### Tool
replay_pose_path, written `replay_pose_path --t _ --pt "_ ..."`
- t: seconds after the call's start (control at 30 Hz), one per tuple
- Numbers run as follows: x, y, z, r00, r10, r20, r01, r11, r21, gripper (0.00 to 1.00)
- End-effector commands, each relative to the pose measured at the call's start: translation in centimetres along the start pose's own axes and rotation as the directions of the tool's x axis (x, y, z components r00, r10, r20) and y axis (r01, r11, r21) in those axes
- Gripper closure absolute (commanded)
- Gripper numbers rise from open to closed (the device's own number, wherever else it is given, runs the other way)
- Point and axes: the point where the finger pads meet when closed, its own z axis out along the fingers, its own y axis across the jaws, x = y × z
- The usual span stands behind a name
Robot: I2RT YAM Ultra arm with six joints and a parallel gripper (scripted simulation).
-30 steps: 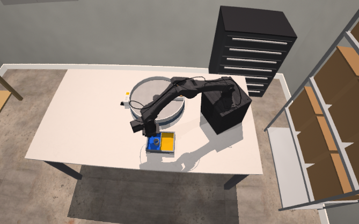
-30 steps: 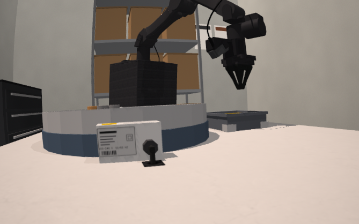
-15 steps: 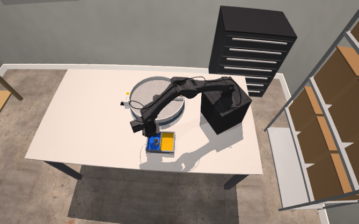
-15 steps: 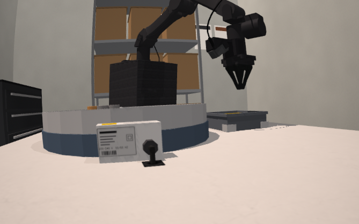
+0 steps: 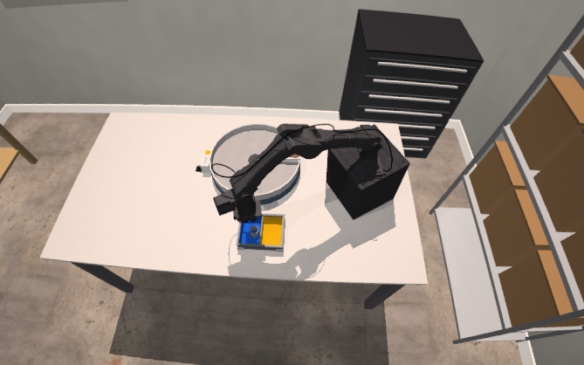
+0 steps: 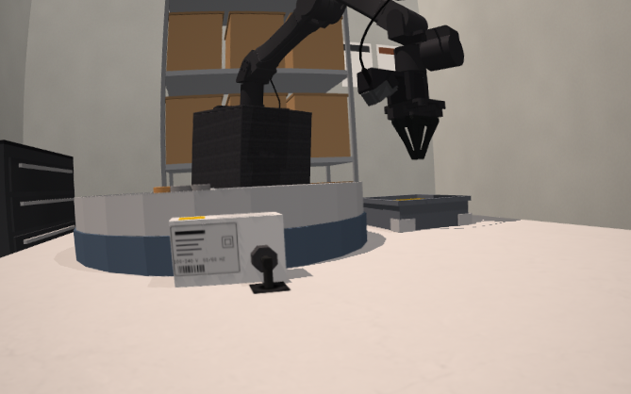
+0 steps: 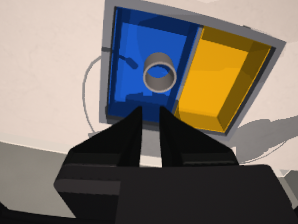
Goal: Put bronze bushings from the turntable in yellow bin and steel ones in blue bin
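Observation:
My gripper (image 6: 417, 157) (image 7: 150, 113) is partly open with nothing between its fingertips, hanging point-down above the bins. A grey steel bushing (image 5: 254, 227) (image 7: 160, 58) stands upright in the blue bin (image 5: 243, 238) (image 7: 131, 87). The yellow bin (image 5: 272, 233) (image 7: 215, 75) beside it shows nothing inside. On the walled turntable (image 5: 235, 151) (image 6: 220, 207), a bronze bushing (image 6: 161, 188) and two grey ones (image 6: 180, 188) (image 6: 201, 187) just show above the rim in the exterior view. In the top view the arm hides much of the turntable's far right part.
The black pedestal (image 5: 353, 190) (image 6: 249, 146) carries the arm to the right of the turntable. A white box (image 5: 206, 162) (image 6: 205, 249) with a small black stand (image 6: 267, 269) sits at the turntable's left side. A drawer cabinet (image 5: 411, 36) stands behind the table.

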Motion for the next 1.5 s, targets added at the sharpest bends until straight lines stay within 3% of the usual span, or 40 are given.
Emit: replay_pose_path --t 0.0,0.17,0.23,0.3,0.4,0.7,0.73,0.8,0.83,0.93,1.1,1.37,1.47 --pt "-1.8 0.5 -1.2 1.000 0.007 -0.007 -0.007 0.999 -0.031 0.86" --pt "-5.4 -1.4 -1.1 1.000 0.006 -0.011 -0.007 1.000 -0.030 0.86" --pt "-5.4 -1.4 -1.1 1.000 0.006 -0.011 -0.007 1.000 -0.030 0.86" --pt "-7.6 -2.6 -1.1 1.000 0.006 -0.011 -0.007 1.000 -0.030 0.86" --pt "-12.2 -4.9 -1.0 1.000 0.006 -0.008 -0.007 1.000 -0.030 0.86" --pt "-29.1 -13.5 -0.7 1.000 0.006 0.002 -0.006 1.000 -0.031 0.86" --pt "-30.9 -15.0 0.2 1.000 0.008 -0.009 -0.008 1.000 -0.007 0.86" --pt "-30.9 -15.0 0.2 1.000 0.008 -0.009 -0.008 1.000 -0.007 0.86" --pt "-33.1 -14.2 -0.1 1.000 0.006 0.007 -0.005 0.999 -0.036 0.86" --pt "-36.2 -15.7 -0.1 1.000 0.005 0.010 -0.005 0.999 -0.036 0.86" --pt "-38.1 -17.4 -0.1 1.000 0.007 -0.005 -0.008 1.000 -0.015 0.86" --pt "-37.8 -16.6 -0.7 1.000 -0.014 0.006 0.014 0.999 -0.029 0.86" --pt "-38.3 -17.6 -0.6 1.000 0.006 0.009 -0.006 1.000 -0.015 0.86"
